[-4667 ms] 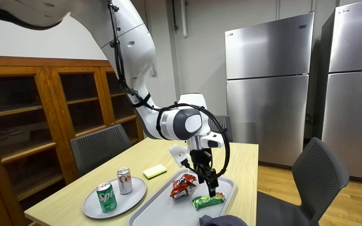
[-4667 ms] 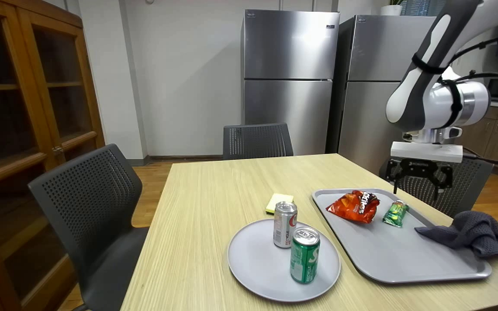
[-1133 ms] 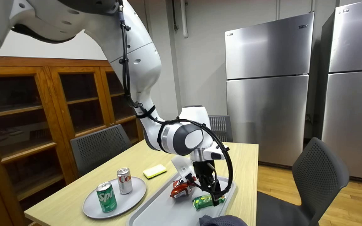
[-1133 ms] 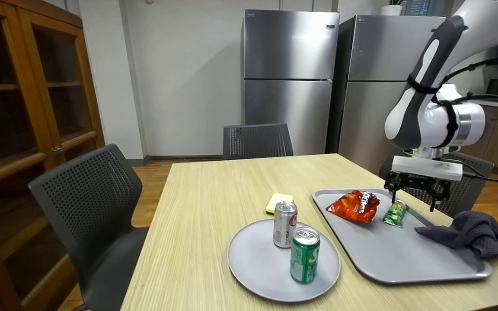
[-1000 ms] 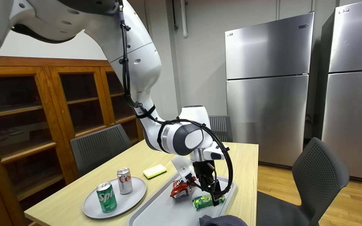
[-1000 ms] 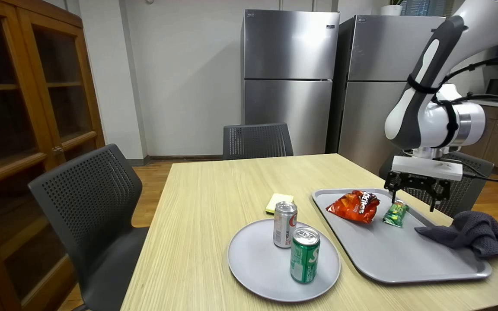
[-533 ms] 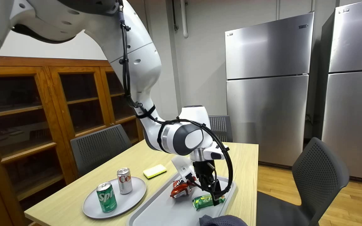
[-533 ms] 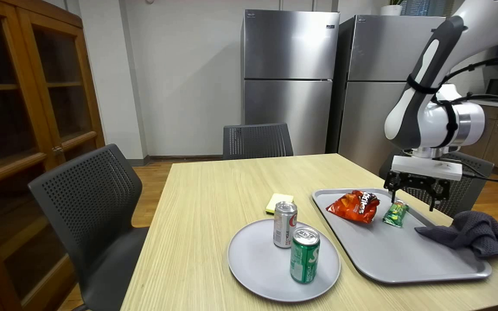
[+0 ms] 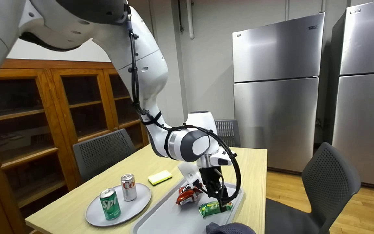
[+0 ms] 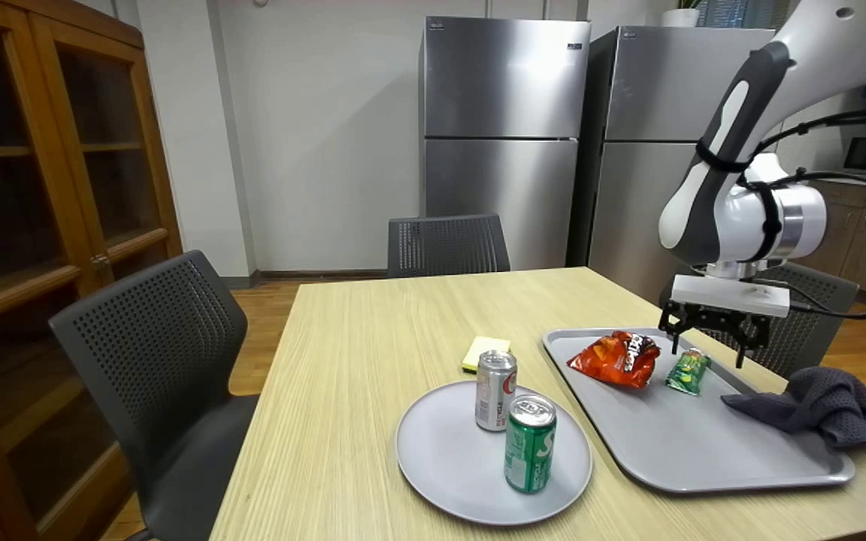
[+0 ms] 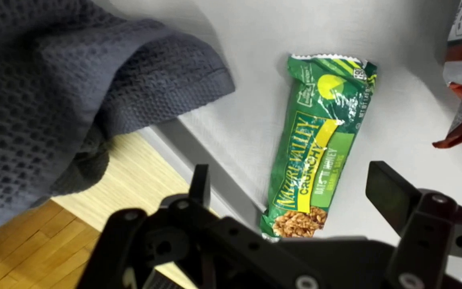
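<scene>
A green granola bar (image 11: 315, 148) lies on the grey tray (image 10: 704, 443). My gripper (image 11: 289, 178) is open above it, its black fingers (image 11: 387, 192) wide apart on either side of the bar's lower part in the wrist view. Nothing is held; the fingertips are a little way over the tray. In an exterior view the gripper (image 10: 707, 356) hangs over the bar (image 10: 688, 371). A red chip bag (image 10: 617, 359) lies beside the bar on the tray, partly hidden by the arm in an exterior view.
A dark grey cloth (image 10: 828, 406) is bunched over the tray's edge. On a round plate (image 10: 440, 451) stand a silver can (image 10: 495, 398) and a green Sprite can (image 10: 529, 451). A yellow sponge (image 9: 159, 177) lies on the table. Chairs (image 10: 448, 244) surround it.
Over several seconds the open gripper has come down toward the granola bar. In the last half second the arm has shifted slightly left in an exterior view. The tray's things have not moved.
</scene>
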`<state>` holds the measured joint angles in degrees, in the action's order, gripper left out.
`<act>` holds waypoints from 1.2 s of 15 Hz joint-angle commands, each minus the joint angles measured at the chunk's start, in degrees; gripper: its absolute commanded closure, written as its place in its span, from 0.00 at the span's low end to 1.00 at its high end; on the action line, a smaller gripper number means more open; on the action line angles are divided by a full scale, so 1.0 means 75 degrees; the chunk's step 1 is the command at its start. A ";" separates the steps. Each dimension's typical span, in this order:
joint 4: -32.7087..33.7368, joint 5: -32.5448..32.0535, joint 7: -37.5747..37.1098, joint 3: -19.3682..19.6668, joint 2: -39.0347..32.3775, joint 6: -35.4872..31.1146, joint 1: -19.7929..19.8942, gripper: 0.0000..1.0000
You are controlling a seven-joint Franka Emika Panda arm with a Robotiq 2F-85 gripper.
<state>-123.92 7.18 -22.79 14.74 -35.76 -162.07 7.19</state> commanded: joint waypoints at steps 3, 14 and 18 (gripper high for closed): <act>0.0688 0.0217 -0.0008 -0.0065 -0.0606 0.0248 -0.0068 0.00; 0.0863 0.0142 0.0091 -0.0023 -0.0830 0.0276 -0.0185 0.59; 0.0873 0.0158 0.0077 -0.0012 -0.0801 0.0240 -0.0207 0.86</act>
<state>-118.03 7.55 -22.84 14.34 -41.87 -161.68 5.89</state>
